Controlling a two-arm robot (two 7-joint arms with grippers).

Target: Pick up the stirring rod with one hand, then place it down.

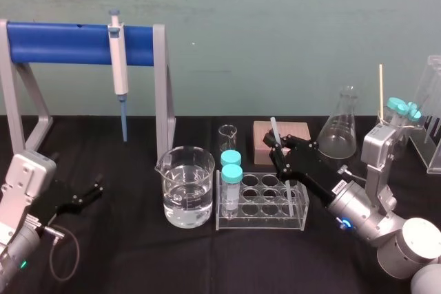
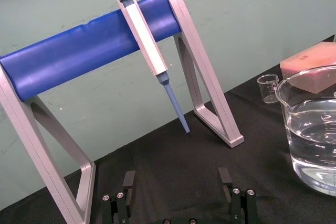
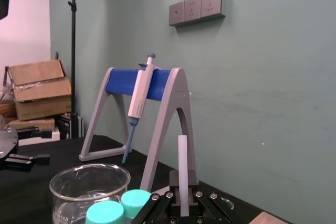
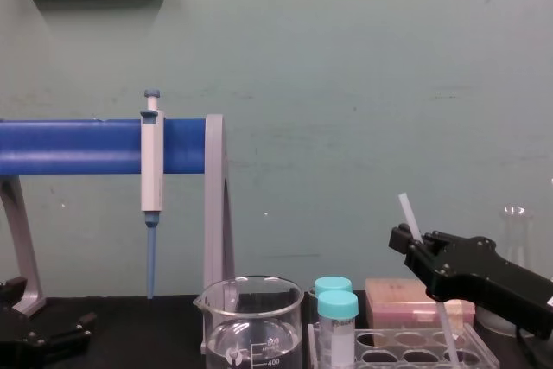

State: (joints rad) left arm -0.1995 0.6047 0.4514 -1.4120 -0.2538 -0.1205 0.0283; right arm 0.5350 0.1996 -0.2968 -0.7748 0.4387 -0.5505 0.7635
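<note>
The stirring rod (image 1: 274,129) is a thin whitish stick held tilted over the right end of the clear tube rack (image 1: 256,224). My right gripper (image 1: 281,149) is shut on the rod near its upper part, and the top sticks out above the black fingers. In the chest view the rod (image 4: 403,209) slants down from the right gripper (image 4: 413,241) toward the rack; I cannot tell whether its lower end touches anything. In the right wrist view the rod (image 3: 182,166) stands straight up between the fingers. My left gripper (image 1: 89,191) rests open at the near left, its fingers (image 2: 128,182) spread apart.
A large beaker of water (image 1: 186,187) stands left of the rack, which holds two teal-capped tubes (image 1: 231,180). Behind are a small beaker (image 1: 227,135), a pink block (image 1: 293,132) and a conical flask (image 1: 339,125). A pipette (image 1: 118,60) hangs on the blue-barred stand (image 1: 62,43).
</note>
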